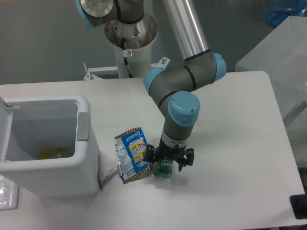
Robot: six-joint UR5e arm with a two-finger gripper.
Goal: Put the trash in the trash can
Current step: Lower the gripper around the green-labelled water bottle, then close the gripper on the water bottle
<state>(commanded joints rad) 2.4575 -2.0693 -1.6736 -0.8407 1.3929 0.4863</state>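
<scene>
White was the colour of almost everything I looked at: the tabletop (230,110) and the trash can (45,163) standing at its left side with the lid folded back and the mouth open. The gripper (169,160) was low over the small clear bottle (163,170) with the green label, and its two fingers stood apart, one on each side of the upper part of the bottle; I could not say that they pressed on it, so I judged the grasp as not yet made. The bottle lay on the tabletop near the middle, well apart from the trash can. The blue wrapper (132,154) with silver edges lay just beside the bottle on its left, between it and the trash can, flat on the tabletop. Inside the trash can I saw something yellow (53,153) at the bottom, but it was too unclear to name. My judgement was that the task was at its beginning: no one of the two trash items was in the trash can, and both lifting and dropping remained for each. I counted one bottle, one wrapper, one trash can, one arm with one gripper. The next thing needed, I thought, was to close on the bottle and carry it left over the open mouth.
</scene>
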